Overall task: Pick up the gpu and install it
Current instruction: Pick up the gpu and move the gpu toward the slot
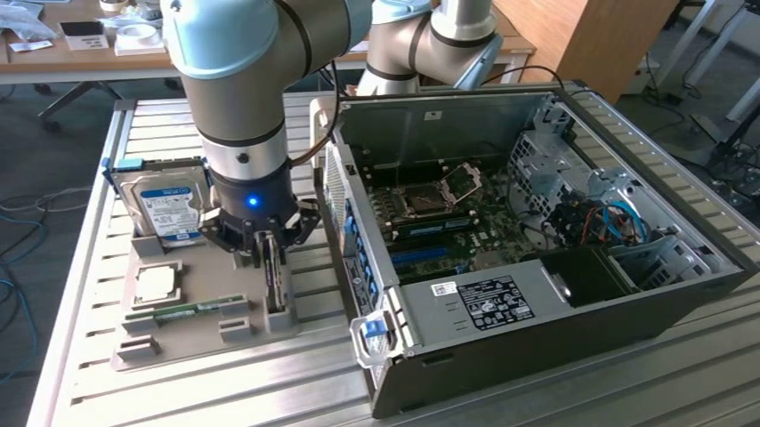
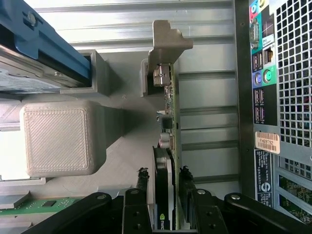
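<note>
The gpu [image 1: 276, 277] stands on edge in a slot of the grey holder tray [image 1: 190, 347], to the exterior view's left of the open computer case [image 1: 665, 294]. My gripper [image 1: 270, 258] points straight down over it. In the wrist view the card [image 2: 166, 141] runs away from me, its silver bracket [image 2: 165, 41] at the far end. The gripper [image 2: 164, 183] has a black finger [image 2: 142, 183] on each side of the card, but it is not yet shut on it. The card's lower edge still sits in the slot.
The tray also holds a silver hard drive [image 1: 166, 209] with a blue label, a processor [image 1: 157, 285] and a green memory stick [image 1: 190, 311]. The case lies on its side with the motherboard [image 1: 451, 222] exposed. Its rear port panel [image 2: 261, 87] is close beside the card.
</note>
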### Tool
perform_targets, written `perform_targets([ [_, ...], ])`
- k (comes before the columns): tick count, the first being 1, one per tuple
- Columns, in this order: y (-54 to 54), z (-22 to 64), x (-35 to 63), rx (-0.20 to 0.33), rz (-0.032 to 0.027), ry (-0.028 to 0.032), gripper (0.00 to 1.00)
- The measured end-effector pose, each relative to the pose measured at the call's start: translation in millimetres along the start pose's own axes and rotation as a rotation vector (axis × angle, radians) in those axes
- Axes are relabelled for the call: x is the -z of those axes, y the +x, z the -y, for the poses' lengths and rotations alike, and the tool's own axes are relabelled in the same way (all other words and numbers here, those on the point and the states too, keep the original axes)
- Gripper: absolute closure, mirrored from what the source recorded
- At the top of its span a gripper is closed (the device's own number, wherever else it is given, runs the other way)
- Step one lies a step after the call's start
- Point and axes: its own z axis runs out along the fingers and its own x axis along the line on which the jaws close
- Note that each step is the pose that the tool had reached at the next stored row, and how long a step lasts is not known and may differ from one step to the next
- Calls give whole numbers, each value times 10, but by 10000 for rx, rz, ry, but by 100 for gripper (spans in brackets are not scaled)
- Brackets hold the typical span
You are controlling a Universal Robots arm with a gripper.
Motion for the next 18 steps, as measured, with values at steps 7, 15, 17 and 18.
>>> perform_targets([
  [7,0,0,0,0,-1,0,73],
  [15,0,0,0,0,0,0,73],
  [17,0,0,0,94,-4,-1,73],
  [18,0,0,0,185,-8,-3,73],
])
